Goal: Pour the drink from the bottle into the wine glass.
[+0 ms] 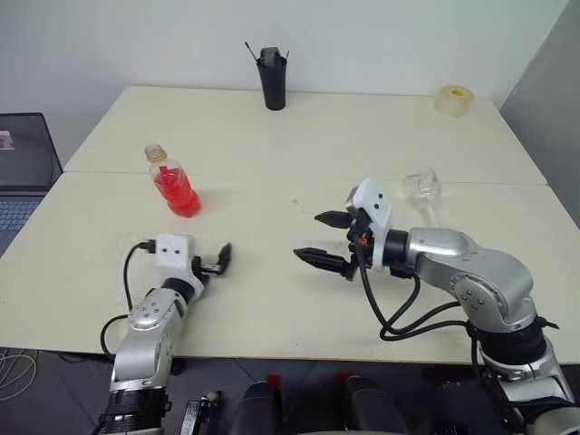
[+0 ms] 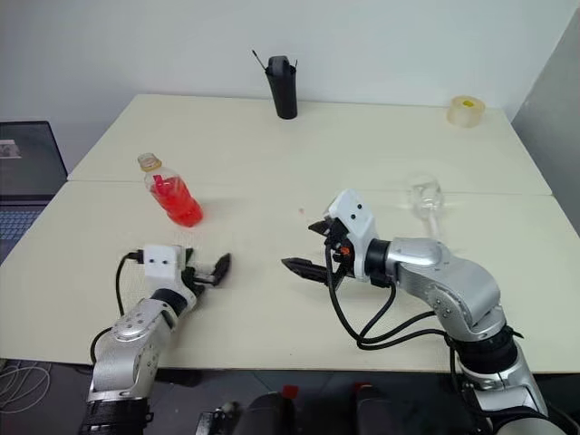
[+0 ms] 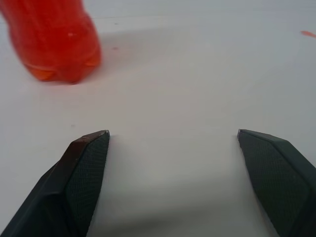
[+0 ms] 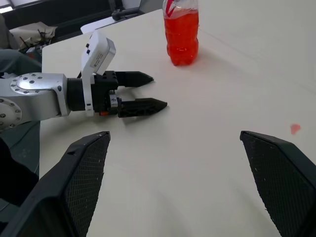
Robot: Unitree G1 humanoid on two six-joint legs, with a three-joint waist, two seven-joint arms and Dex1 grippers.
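1. the bottle [image 1: 172,181] stands upright on the left half of the table [image 1: 272,154], with no cap on its neck that i can see, and the drink [image 1: 177,192] fills most of its body.
2. the wine glass [image 1: 422,188] lies on its side on the right half of the table, well apart from the bottle, and as far as i can tell there is no red in its bowl.
3. the left gripper [image 1: 221,256] hangs low over the table, nearer the robot than the bottle, its fingers spread wide with nothing between them.
4. the right gripper [image 1: 323,237] floats near the middle of the table, beside the glass but not touching it, jaws also gaping and empty.
5. my read: no pouring has been done. the bottle must yet be grasped, carried across to the glass and tipped.
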